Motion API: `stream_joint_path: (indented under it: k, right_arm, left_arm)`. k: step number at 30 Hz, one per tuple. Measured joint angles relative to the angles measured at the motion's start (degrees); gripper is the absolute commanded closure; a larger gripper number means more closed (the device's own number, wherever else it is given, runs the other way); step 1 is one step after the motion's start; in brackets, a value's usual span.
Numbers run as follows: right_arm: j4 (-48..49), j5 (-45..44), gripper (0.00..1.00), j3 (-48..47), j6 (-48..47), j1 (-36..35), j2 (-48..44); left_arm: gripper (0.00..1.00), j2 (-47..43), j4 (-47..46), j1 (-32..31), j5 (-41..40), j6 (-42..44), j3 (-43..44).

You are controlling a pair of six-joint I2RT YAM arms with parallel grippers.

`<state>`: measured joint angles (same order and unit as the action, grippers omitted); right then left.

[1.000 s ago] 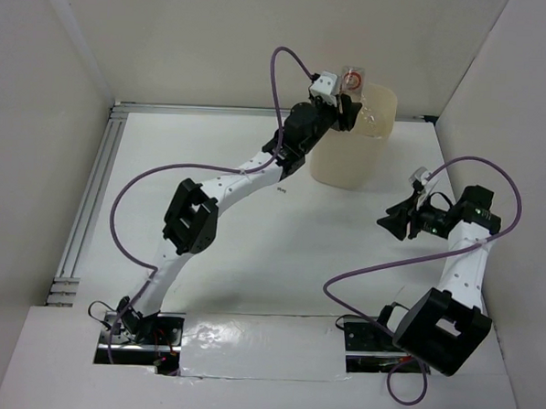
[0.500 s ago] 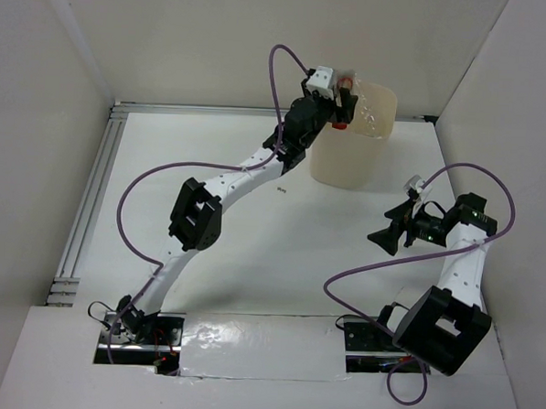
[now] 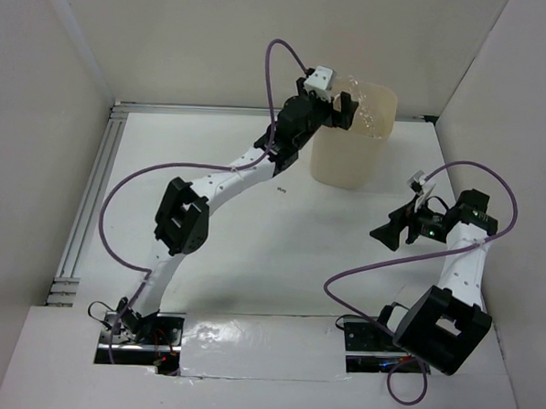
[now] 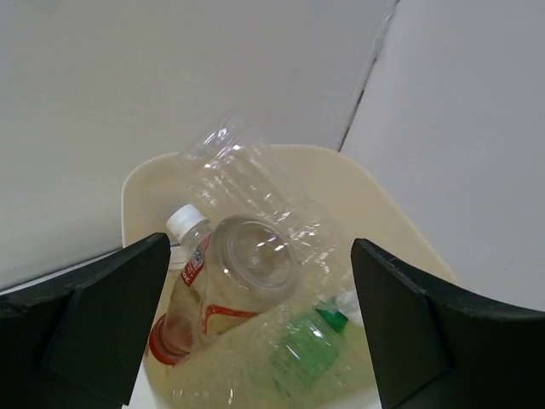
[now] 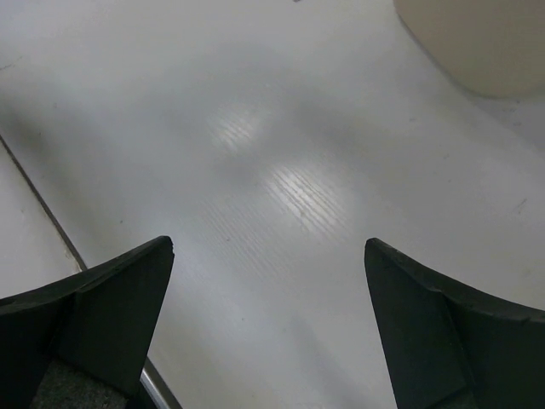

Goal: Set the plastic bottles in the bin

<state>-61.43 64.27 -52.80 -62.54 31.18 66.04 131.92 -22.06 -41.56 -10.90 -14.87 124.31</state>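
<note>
Judging from the far edge of the surface (image 3: 253, 240), the drop-off step is taken to be in hand or just finished: the left gripper (image 3: 344, 110) is held over the rim of the bin (image 3: 353, 163) with its fingers spread apart and nothing clamped between them. Inside the bin, thin ribbed clear bottles (image 4: 255, 187) are piled with a white-capped labelled bottle (image 4: 192, 307) and a green bottle (image 4: 302, 349); whether the topmost one is settled or falling cannot be told. The bin is smooth, beige and translucent, with a rounded-square rim. No bottle is seen outside it in the top view, so a clean lift away from the rim is judged to be called for next. Near the right edge, the right gripper (image 3: 383, 230) is held apart and empty over the matte white surface.
</note>
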Motion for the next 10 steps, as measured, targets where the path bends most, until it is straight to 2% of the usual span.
stream_joint_path:
  k: [1, 4, 10]
  right_arm:
    - [1.14, -0.79, 0.0, -0.11, 2.29, 0.0, 0.0]
    - [5.33, -4.55, 0.0, -0.46, 10.25, 0.0, -0.02]
    - [11.93, -11.04, 0.0, -0.85, 22.82, 0.39, -0.52]
  left_arm:
    - [0.0, -2.51, -0.07, -0.07, 0.74, 0.17, -2.51]
    - [0.0, -16.74, -0.37, -0.42, 3.87, 1.27, -17.38]
    - [0.0, -53.0, -1.14, -0.04, 12.9, 1.01, -50.99]
